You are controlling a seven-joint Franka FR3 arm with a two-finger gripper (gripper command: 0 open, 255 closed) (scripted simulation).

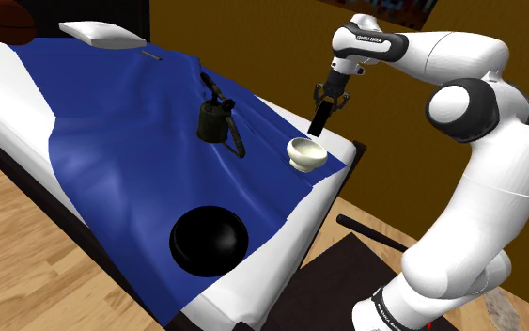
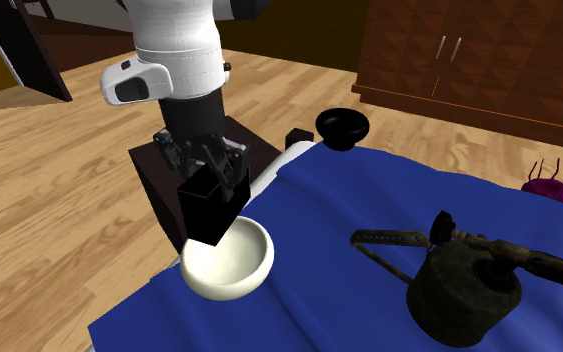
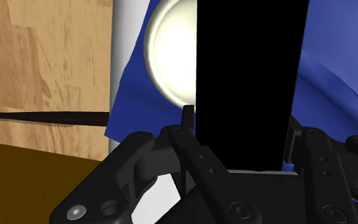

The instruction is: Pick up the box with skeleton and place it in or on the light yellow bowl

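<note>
Since the black box (image 2: 205, 212) hangs just above the pale bowl (image 2: 214, 285), clasped at its upper end by the gripper (image 2: 212, 170), it seems light, rigid and smooth; its flat sides suit gripping

Plain black box (image 2: 209, 208) — pale cream bowl (image 2: 224, 287) — deep blue cloth (image 1: 112, 132).

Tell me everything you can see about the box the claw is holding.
The box is a plain black block, with no picture or lettering on the faces that show. It is longer than it is wide, with flat faces and sharp corners. The claw is shut on its upper end, so it hangs lengthwise below, clear of the blue cover. Its lower end is above the pale cream bowl, by the rim; whether the two touch cannot be told.
</note>
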